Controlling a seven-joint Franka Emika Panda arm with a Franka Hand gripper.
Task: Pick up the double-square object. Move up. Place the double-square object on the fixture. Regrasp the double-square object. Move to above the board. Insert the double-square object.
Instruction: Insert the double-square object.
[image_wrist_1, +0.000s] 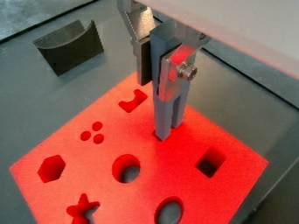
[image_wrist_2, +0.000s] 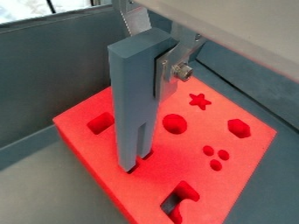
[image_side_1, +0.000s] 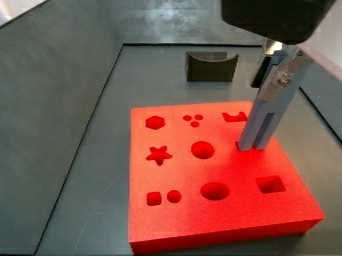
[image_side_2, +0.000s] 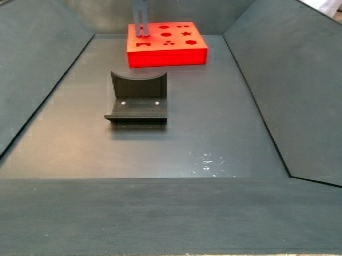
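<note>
The gripper (image_side_1: 279, 62) holds the pale double-square object (image_side_1: 263, 105) clamped between its jaws. The piece hangs upright, long axis vertical, its lower end at the red board (image_side_1: 187, 190), seemingly entering a hole near the board's edge.

Dark grey walled floor (image_side_2: 201, 140) seen in both side views. Bright red rectangular board (image_side_1: 214, 170) with shaped holes laid on it. Dark L-shaped fixture (image_side_2: 136, 98) set well apart. Claw (image_side_1: 251, 147) poised over board.
</note>
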